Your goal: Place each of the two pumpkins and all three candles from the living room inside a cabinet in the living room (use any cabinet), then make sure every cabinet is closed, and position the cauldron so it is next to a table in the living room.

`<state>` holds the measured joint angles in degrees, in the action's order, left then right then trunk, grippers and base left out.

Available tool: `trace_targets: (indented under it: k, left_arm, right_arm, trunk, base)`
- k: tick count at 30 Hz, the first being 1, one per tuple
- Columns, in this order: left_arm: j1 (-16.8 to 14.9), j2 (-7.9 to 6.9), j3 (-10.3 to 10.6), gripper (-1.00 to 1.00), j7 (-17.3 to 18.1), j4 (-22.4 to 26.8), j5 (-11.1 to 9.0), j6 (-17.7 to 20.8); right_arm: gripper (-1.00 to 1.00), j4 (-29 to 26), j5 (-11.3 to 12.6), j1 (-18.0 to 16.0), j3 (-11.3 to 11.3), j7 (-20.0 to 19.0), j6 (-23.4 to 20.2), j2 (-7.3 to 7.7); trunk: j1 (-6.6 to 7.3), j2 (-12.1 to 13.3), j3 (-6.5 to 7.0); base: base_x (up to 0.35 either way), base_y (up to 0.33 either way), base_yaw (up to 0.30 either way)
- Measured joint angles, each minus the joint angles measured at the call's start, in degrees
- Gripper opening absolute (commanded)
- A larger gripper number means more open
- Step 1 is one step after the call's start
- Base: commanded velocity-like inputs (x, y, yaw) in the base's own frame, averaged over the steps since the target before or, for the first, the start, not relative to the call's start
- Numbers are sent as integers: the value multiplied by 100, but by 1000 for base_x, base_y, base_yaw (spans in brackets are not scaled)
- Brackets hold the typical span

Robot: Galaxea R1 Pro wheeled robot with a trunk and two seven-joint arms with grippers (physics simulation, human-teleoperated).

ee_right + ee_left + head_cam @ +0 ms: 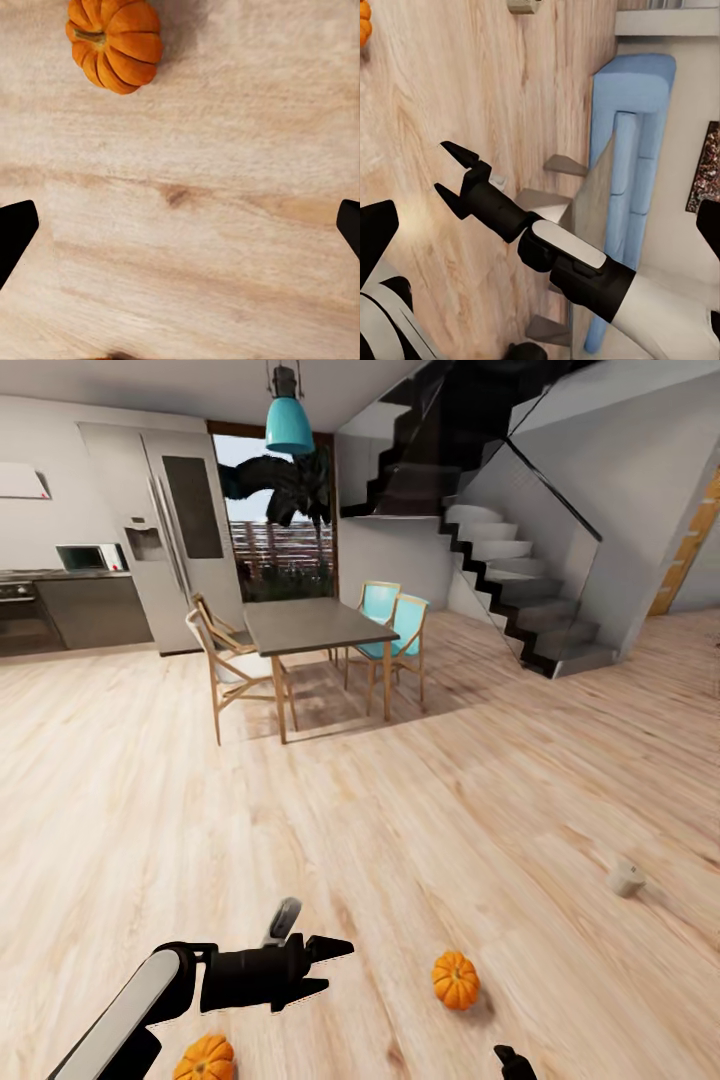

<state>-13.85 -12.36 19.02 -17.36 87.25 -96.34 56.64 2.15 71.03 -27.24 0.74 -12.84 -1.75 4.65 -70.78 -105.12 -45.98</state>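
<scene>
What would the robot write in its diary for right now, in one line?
left gripper: open, empty | right gripper: open, over bare floor | pumpkins: on floor | candle: on floor, farther right

Two pumpkins (455,979) (205,1059) lie on the floor (400,810) (well apart), a candle (626,877) farther right

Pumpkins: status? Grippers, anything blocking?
Left gripper open, empty; right gripper open over bare floor. Two pumpkins on floor, ungrasped. Candle lies beyond. No obstruction.

Bright, even rendered daylight.
The round ribbed orange pumpkin (455,979) cast a soft shadow toward three o'clock; edges looked slightly smeared.
</scene>
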Motion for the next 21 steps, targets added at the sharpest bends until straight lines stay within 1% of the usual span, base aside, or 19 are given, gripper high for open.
trace_targets:
  k: [5, 17, 21]
  left_arm:
    - [0, 0, -1, 100, -1, -2, 1, 0]
    - [0, -1, 0, 100, 0, 0, 1, -1]
    - [0, 0, -1, 100, -1, 0, 1, -3]
  right_arm:
    - [100, 0, 0, 0, 1, 5, -2, -1]
    - [100, 0, 0, 0, 4, 10, -2, -1]
    - [100, 0, 0, 0, 4, 10, -3, -1]
  trunk:
    - [0, 0, -20]
    - [-2, 0, -130]
    - [-1, 0, -168]
  base:
    - [295, -61, -14]
    - [168, -118, 0]
    - [245, -64, 0]
